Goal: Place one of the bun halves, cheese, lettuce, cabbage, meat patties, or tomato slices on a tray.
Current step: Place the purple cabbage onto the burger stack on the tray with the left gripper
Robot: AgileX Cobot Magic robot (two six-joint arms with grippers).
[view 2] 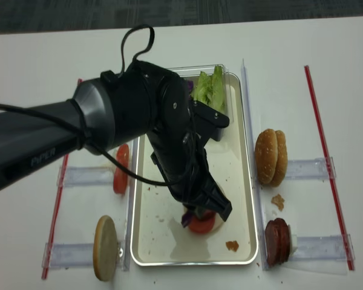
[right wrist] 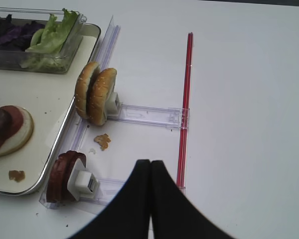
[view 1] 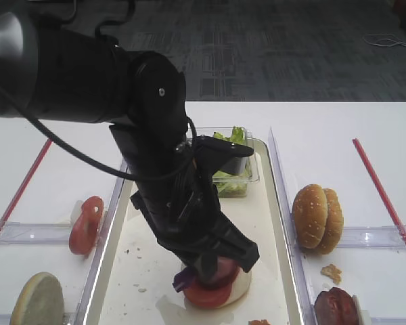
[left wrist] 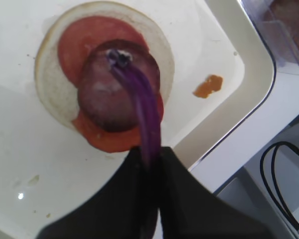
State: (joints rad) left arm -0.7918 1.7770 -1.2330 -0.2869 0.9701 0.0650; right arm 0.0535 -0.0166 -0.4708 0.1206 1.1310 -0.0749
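On the left of the bench a pale bun half (view 1: 37,300) and the tomato slices (view 1: 85,225) stand in their clear racks, untouched; leave them. Your left claw (left wrist: 148,158) is clenched on the cabbage (left wrist: 138,102), a purple strip hanging from the tips with its far end lying on the meat patty (left wrist: 114,92) that tops the stack on the tray (view 1: 277,223): bun base (left wrist: 47,74), tomato slice (left wrist: 87,37), patty. Judged from here, you're at the drop. Lower a touch more so the strip lies along the patty, not off its edge, then open straight and lift vertically; the leaf looks limp and may cling to a fingertip, so don't drag sideways or you could slide the patty. Behind the stack sits the clear tub (right wrist: 35,42) with lettuce (right wrist: 52,32) and more purple leaf; keep the arm off its rim on retreat. Right of the tray, sesame bun halves (right wrist: 95,94) and spare meat patties (right wrist: 65,174) wait in racks. The right claw (right wrist: 150,172) is clenched empty above the bench, well apart from everything; keep it parked.
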